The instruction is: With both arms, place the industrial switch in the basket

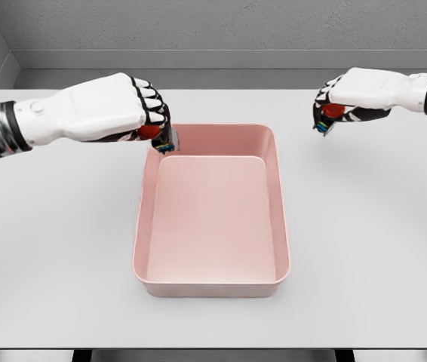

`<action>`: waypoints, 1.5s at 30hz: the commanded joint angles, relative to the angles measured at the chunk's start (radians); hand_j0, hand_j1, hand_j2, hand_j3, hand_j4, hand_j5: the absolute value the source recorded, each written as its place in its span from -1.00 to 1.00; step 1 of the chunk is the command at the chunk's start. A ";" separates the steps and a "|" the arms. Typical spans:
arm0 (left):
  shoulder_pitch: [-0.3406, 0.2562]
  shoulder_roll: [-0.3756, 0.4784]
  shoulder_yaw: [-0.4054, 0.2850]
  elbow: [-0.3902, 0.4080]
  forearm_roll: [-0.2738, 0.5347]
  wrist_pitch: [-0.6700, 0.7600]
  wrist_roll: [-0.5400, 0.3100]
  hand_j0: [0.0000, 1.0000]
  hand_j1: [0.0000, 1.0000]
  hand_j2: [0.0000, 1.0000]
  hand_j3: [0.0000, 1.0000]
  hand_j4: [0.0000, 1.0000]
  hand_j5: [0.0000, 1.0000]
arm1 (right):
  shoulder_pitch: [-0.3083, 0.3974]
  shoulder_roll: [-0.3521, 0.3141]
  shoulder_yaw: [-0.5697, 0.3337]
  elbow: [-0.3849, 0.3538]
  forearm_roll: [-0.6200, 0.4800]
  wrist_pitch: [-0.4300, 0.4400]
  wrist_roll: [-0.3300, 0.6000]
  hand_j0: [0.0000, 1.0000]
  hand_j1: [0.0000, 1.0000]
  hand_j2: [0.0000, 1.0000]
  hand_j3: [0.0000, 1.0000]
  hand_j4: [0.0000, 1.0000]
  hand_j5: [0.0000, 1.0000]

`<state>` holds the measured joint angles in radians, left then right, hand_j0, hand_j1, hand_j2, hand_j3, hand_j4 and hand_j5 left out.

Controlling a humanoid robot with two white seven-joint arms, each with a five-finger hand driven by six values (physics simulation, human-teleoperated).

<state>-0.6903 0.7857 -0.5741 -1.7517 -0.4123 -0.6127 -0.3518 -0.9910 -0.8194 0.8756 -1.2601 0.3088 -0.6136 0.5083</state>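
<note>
A pink rectangular basket sits mid-table, nothing inside it. My left hand is curled around a small industrial switch with a red button, grey body and blue base, held over the basket's far left corner. My right hand hovers to the right of the basket, above the table, with its fingers closed on a second switch of the same kind; its red button and blue base peek out below the fingers. Both switches are partly hidden by the fingers.
The white table spreads wide around the basket on the left, right and front. A grey wall runs behind the table's far edge.
</note>
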 commanded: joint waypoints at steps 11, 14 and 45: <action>0.014 -0.106 -0.109 -0.011 -0.077 0.002 -0.061 -0.20 -0.20 -0.20 -0.20 -0.20 -0.20 | -0.002 -0.021 0.000 -0.096 -0.005 0.003 -0.001 -0.03 -0.03 -0.03 -0.03 -0.03 -0.03; 0.023 -0.106 -0.112 -0.011 -0.085 0.002 -0.061 -0.20 -0.20 -0.20 -0.20 -0.20 -0.20 | -0.002 -0.024 0.000 -0.108 -0.005 0.003 -0.001 -0.04 -0.04 -0.04 -0.04 -0.04 -0.04; 0.028 0.135 -0.095 -0.005 0.135 0.002 -0.046 1.00 1.00 1.00 1.00 1.00 1.00 | 0.000 -0.038 0.000 -0.262 -0.005 0.003 0.001 -0.04 -0.04 -0.04 -0.04 -0.04 -0.04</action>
<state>-0.6596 0.8666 -0.6692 -1.7576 -0.3307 -0.6128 -0.3979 -0.9925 -0.8555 0.8775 -1.5089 0.3090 -0.6135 0.5098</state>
